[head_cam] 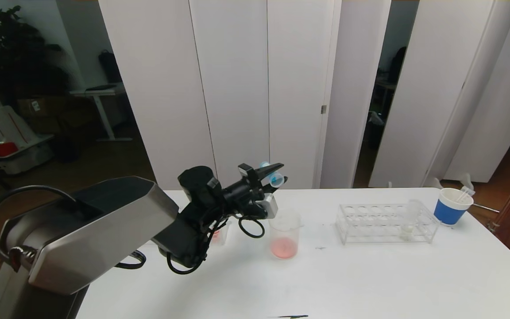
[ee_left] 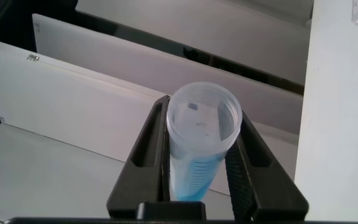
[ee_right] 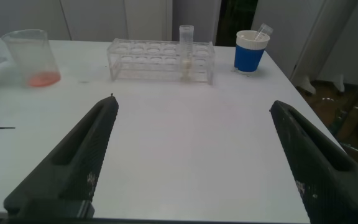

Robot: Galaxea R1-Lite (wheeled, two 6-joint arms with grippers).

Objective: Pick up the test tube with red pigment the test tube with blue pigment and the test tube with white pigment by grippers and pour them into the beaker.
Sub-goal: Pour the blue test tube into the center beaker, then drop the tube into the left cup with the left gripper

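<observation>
Spread wide and empty, the right hand (ee_right: 191, 155) idles low over the near counter (head_cam: 370, 274); farther off, the left hand (head_cam: 269, 176) grips the test tube with blue pigment (head_cam: 276, 178) above the beaker (head_cam: 285, 234). Tip it slowly, mouth centred over the rim; the test tube with white pigment (head_cam: 409, 220) waits in the rack (head_cam: 385, 223), far right.

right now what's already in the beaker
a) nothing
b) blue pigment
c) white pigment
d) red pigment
d: the beaker has a pinkish-red layer at its bottom, while the test tube with blue pigment is clamped in the left pincer above the beaker, and the test tube with white pigment stands in the rack.
</observation>
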